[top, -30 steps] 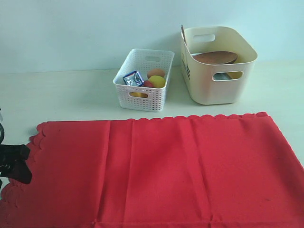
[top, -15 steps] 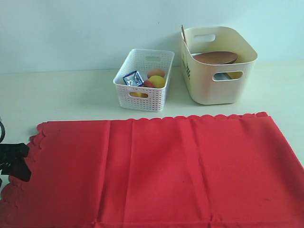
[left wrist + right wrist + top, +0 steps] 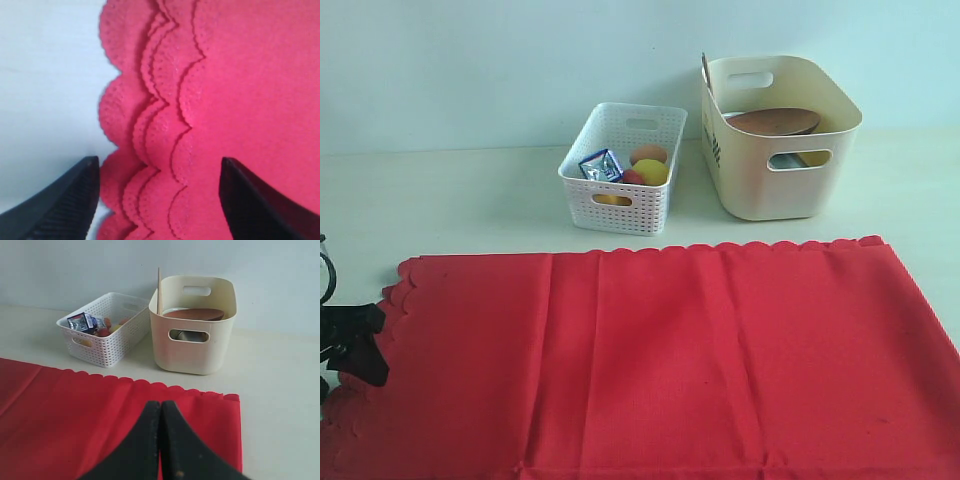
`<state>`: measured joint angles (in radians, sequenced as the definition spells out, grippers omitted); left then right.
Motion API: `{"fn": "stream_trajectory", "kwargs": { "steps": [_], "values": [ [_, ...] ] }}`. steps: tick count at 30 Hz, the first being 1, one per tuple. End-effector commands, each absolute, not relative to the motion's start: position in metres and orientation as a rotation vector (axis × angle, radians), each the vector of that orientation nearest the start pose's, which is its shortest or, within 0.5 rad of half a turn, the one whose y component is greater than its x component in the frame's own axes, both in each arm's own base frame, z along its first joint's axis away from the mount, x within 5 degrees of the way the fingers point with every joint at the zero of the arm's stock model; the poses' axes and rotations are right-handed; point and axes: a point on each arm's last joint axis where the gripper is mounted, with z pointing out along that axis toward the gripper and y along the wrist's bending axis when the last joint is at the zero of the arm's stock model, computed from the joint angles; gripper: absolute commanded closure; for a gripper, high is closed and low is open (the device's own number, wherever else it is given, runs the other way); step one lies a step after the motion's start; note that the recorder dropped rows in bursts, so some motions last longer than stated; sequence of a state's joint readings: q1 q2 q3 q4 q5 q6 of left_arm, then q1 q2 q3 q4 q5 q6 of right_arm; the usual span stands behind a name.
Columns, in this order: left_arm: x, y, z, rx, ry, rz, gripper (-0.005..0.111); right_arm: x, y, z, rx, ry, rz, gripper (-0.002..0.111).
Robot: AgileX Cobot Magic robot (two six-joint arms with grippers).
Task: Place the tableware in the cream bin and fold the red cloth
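A large red cloth with scalloped edges is lying spread flat across the near part of a pale table, much wider than either container behind it. At the cloth's left end, the black left gripper is hovering low at the edge. In the left wrist view, this gripper is holding its jaws wide apart, one finger over bare table and the other over red fabric. The scalloped border between them is showing as several overlapping layers. Whether the fingers are touching the cloth cannot be told.

In the right wrist view, the right gripper is hanging above the cloth's right end with its jaws pressed together, gripping nothing.

Behind the cloth, only a little apart from it, the tall cream bin is standing on the right. A round brown wooden plate is resting tilted inside it, and a light wooden chopstick is leaning upright against its inner wall. Just beside the bin on the left, a white perforated basket is holding a blue-and-white snack packet, an egg and a lemon.
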<state>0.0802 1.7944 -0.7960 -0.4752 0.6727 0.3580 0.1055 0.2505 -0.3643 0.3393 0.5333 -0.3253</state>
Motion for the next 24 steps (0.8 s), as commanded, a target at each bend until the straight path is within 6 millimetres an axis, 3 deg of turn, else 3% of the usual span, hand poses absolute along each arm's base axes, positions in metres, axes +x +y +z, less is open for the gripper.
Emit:
{"fn": "stream_trajectory", "kwargs": {
  "steps": [1, 9, 14, 21, 22, 24],
  "values": [
    [0.275, -0.004, 0.113, -0.146, 3.075, -0.456, 0.041, 0.060, 0.022, 0.275, -0.241, 1.852, 0.210, 0.108],
    [0.275, -0.013, 0.117, -0.075, 3.042, -0.622, 0.041, 0.060, 0.022, 0.275, -0.240, 1.852, 0.212, 0.108],
    [0.276, -0.017, 0.118, -0.060, 3.015, -0.684, 0.055, 0.060, 0.022, 0.275, -0.239, 1.852, 0.214, 0.108],
    [0.278, -0.035, 0.130, 0.104, 2.861, -1.018, 0.062, 0.060, 0.022, 0.276, -0.233, 1.849, 0.226, 0.108],
    [0.278, -0.037, 0.131, 0.115, 2.850, -1.045, 0.066, 0.060, 0.022, 0.276, -0.233, 1.849, 0.226, 0.108],
    [0.278, -0.038, 0.133, 0.122, 2.826, -1.073, 0.095, 0.060, 0.023, 0.276, -0.231, 1.849, 0.230, 0.108]
  ]
}}
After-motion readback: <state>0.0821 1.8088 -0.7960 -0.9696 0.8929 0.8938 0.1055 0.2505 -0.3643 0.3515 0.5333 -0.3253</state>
